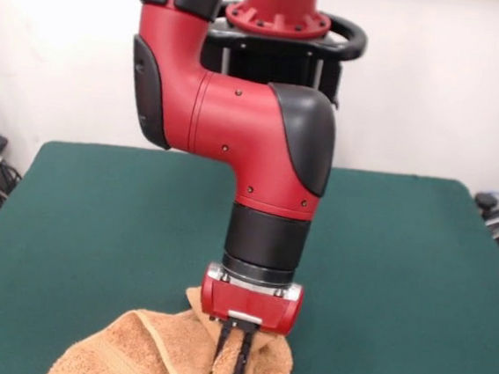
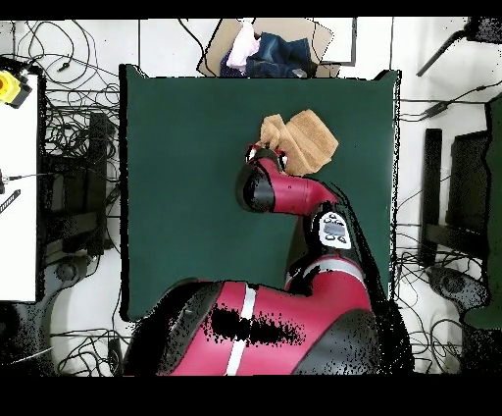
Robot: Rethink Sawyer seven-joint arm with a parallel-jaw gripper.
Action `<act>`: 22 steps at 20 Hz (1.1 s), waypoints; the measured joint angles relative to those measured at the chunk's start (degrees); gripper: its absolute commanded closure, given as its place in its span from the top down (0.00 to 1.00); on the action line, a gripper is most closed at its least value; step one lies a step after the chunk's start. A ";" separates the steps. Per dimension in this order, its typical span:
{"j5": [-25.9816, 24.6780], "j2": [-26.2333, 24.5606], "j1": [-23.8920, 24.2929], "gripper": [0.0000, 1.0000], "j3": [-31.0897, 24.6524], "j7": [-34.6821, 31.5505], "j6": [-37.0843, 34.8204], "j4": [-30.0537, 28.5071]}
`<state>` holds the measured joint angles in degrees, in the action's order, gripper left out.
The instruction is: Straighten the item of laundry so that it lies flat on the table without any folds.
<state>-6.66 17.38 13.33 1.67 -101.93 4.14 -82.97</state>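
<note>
The towel [image 1: 158, 355] lies crumpled on the table [image 1: 399, 281], long axis running toward its front-left edge. The gripper [image 1: 233, 352] pinches a raised fold with narrow fingers [image 1: 240, 363]. No writing is readable

Tan towel [image 1: 158, 355], bunched, on green table [image 1: 95, 225]

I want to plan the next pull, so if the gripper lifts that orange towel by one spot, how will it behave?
The towel is already bunched into soft folds, so it will probably droop and hang limp. Its fuzzy loops on the felt-like table suggest dragging may catch rather than slide. It looks light for the gripper.
</note>
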 measured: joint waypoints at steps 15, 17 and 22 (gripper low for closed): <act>0.01 -0.09 0.37 1.00 0.00 0.00 1.06 -0.27; 0.01 -0.09 0.37 1.00 0.00 0.00 1.05 -0.27; 0.00 -0.05 0.41 1.00 -0.02 0.00 1.05 -0.30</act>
<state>-6.66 17.34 13.74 1.65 -101.93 5.19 -83.27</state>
